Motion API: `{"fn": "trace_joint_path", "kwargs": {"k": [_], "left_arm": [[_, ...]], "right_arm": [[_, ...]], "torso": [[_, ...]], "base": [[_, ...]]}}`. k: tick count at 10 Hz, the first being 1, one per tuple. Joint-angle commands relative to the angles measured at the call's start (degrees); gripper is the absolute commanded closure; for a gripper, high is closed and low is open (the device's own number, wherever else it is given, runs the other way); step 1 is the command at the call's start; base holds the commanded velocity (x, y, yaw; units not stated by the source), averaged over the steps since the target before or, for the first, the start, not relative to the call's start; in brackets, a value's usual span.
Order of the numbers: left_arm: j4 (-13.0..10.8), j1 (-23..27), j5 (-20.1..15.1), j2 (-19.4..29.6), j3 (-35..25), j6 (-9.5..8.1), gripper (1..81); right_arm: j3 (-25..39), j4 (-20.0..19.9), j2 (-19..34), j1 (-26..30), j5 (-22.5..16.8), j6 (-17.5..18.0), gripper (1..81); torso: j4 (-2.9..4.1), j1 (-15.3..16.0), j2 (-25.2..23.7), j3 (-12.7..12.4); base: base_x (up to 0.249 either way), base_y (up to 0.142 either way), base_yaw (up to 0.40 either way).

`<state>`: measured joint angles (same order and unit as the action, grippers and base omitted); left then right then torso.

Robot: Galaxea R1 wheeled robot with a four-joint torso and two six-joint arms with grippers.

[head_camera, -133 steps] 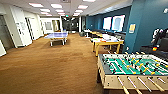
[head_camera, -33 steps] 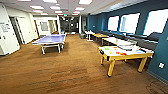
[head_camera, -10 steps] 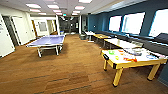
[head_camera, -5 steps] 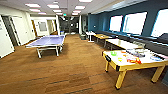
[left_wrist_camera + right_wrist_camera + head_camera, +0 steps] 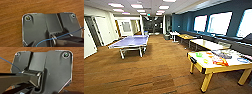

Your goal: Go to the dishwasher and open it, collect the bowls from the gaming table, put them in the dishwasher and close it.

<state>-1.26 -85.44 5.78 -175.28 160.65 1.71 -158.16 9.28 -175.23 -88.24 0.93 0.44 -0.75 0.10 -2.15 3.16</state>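
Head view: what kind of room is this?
Likely an office games or break room: a blue ping-pong table on wood-look floor, a white-topped gaming table with yellow legs at right, and more tables along the dark blue window wall.

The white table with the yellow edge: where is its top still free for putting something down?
The gaming table looks bare along its near-left edge, in front of the green bowl. The middle and right side are crowded with colourful items.

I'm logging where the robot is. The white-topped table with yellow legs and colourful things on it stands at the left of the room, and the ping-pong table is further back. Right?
Not quite: the head view shows the white-topped table at the right of the room, below the windows. The ping-pong table does stand further back, to the left.
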Motion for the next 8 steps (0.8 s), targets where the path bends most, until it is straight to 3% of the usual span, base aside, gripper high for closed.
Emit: {"fn": "trace_joint_path", "kwargs": {"k": [1,8], "left_arm": [[0.11,3.04,-2.79,0.10,0.19,0.40,1.0],[0.03,3.04,-2.79,-0.17,0.19,0.67,1.0]], "right_arm": [[0.23,0.13,-0.06,2.75,-3.12,-0.09,1.0],[0.23,0.04,-0.15,2.66,-3.12,-0.09,1.0]], "torso": [[0.00,0.00,0.00,0.00],[0.00,0.02,0.00,0.00]], "base": [[0.159,0.000,0.000],[0.159,0.000,0.000]]}}
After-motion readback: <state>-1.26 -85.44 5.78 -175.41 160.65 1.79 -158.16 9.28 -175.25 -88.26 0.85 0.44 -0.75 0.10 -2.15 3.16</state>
